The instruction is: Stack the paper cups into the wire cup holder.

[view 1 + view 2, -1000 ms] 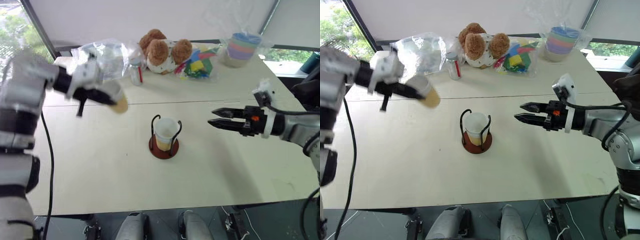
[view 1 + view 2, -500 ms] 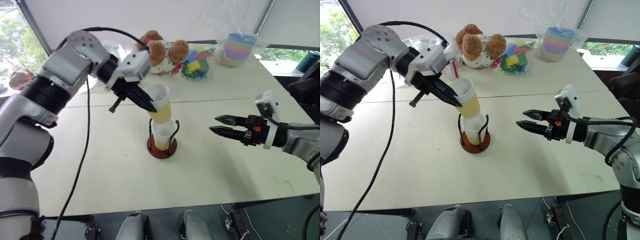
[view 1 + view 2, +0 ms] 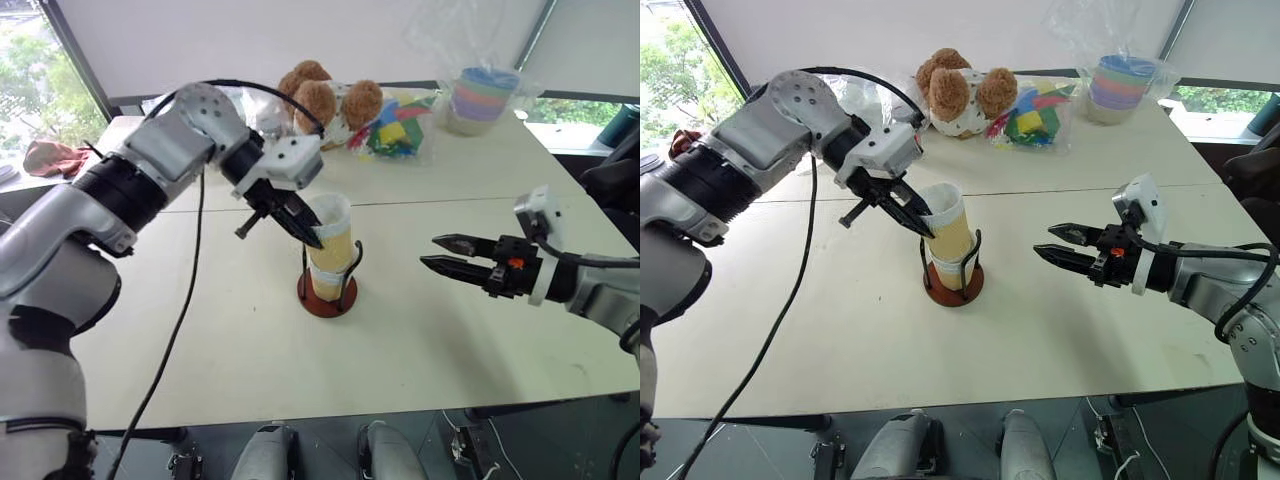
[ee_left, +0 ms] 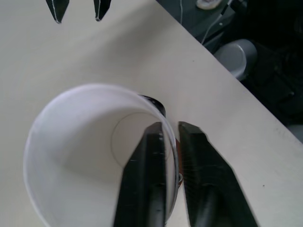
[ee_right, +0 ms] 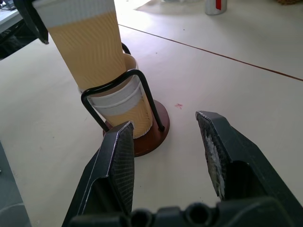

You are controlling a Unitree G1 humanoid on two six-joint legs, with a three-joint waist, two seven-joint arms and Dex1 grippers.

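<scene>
The wire cup holder [image 3: 352, 268], black loops on a dark red disc base [image 3: 322, 305], stands mid-table with one paper cup [image 5: 124, 109] seated in it. A second paper cup [image 3: 333, 236] leans tilted, its bottom nested in the first. My left gripper [image 3: 315, 240] reaches down from the left and straddles this cup's rim, one finger [image 4: 146, 179] inside and one outside. A small gap shows beside the wall, so the gripper is open. My right gripper [image 3: 428, 251] hovers open to the right of the holder, pointing at it with nothing between its fingers.
At the table's far side lie a teddy bear [image 3: 325, 100], a bag of colourful toys [image 3: 400, 128] and wrapped pastel bowls [image 3: 485, 95]. A seam [image 3: 450, 203] crosses the table behind the holder. Bare tabletop [image 3: 200, 340] surrounds the holder up to the front edge.
The left arm swung right with the cup, setting it into the cup in the holder. Its fingers have parted slightly. The right gripper stayed put.
</scene>
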